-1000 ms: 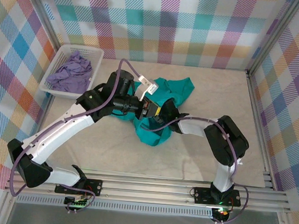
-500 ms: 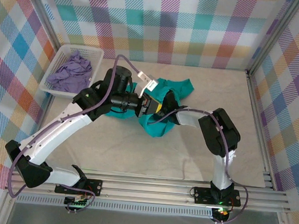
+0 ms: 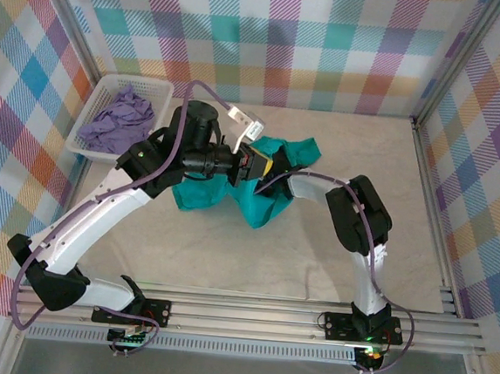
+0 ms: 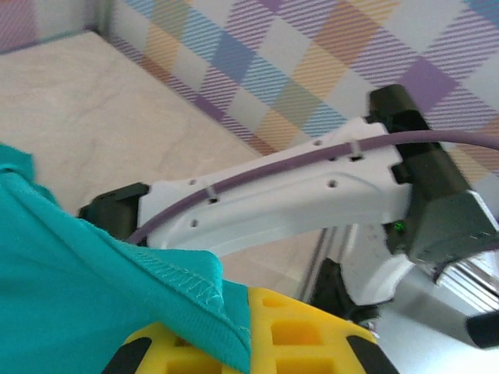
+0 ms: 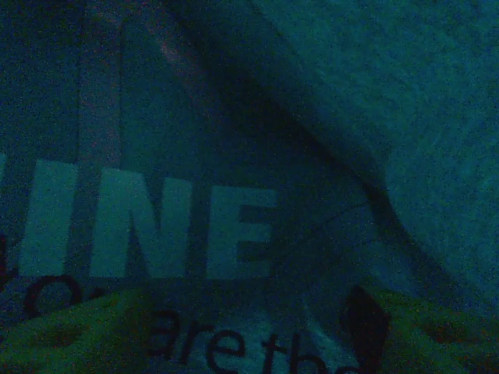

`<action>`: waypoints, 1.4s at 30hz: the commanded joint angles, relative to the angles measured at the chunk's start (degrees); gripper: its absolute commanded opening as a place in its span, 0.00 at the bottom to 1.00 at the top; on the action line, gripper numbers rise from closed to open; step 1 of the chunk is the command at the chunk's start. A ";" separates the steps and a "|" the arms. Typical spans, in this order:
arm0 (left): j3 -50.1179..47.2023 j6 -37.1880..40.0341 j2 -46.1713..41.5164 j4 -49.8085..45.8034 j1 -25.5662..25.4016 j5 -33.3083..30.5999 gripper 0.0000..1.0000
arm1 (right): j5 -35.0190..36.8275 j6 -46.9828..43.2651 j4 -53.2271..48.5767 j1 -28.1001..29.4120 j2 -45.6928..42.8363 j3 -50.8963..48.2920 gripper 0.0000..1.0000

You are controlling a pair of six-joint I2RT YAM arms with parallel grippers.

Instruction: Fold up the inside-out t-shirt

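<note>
Top view looks down from behind — wrist views hug the t-shirt (image 3: 261,207) (right one dark)

We see a teal-green t-shirt (image 3: 262,201), pale block letters (image 5: 179,226) showing on it in the right wrist view — and a lavender garment (image 3: 120,116) in a white basket (image 3: 91,149). The table (image 3: 226,255) is beige, faintly marbled; the walls (image 3: 272,40) are pastel plaid of orange, blue, purple and green. Left arm (image 3: 98,217) and right arm (image 3: 315,188) are white with black joints, the left gripper (image 3: 256,164) yellow and black.
</note>
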 commanded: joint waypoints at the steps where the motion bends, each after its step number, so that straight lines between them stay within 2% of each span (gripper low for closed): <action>1: 0.77 -0.62 -3.63 1.67 -0.64 -10.90 0.00 | -1.16 0.14 -12.77 -0.71 2.06 2.30 0.52; 6: -2.32 -2.18 -6.77 3.36 -0.26 -23.40 0.00 | -4.31 1.08 -19.98 -2.32 3.47 6.05 0.23; 9: -5.55 -3.58 -8.31 4.77 0.35 -29.76 0.00 | -5.50 1.39 -20.44 -2.53 2.38 6.94 0.03; 10: -6.42 -4.06 -8.52 5.11 0.79 -31.18 0.00 | -6.30 2.04 -19.99 -2.55 1.33 6.76 0.00; 16: -10.38 -7.69 -5.03 5.14 6.70 -37.33 0.00 | -18.47 8.52 -9.40 -2.34 -12.17 -2.78 0.00; 21: -10.12 -9.48 2.34 5.88 12.84 -34.68 0.00 | -30.99 12.01 0.34 -2.00 -22.21 -12.69 0.00; 27: -9.04 -10.96 10.22 7.87 16.69 -30.72 0.00 | -40.28 16.92 8.54 -1.89 -27.08 -17.67 0.00; 31: -8.60 -11.73 11.53 7.58 18.32 -27.86 0.00 | -35.75 16.77 6.60 -1.91 -26.48 -15.86 0.00; 35: -9.78 -12.32 8.45 9.23 18.38 -21.25 0.00 | -32.19 12.30 2.21 -1.03 -23.75 -16.57 0.01; 39: -8.83 -13.10 6.33 9.08 18.03 -12.50 0.00 | -28.61 7.33 3.81 2.98 -22.70 -18.88 0.13; 42: -8.92 -13.27 4.28 8.20 16.98 -8.91 0.00 | -25.19 6.39 4.65 4.11 -19.60 -17.64 0.21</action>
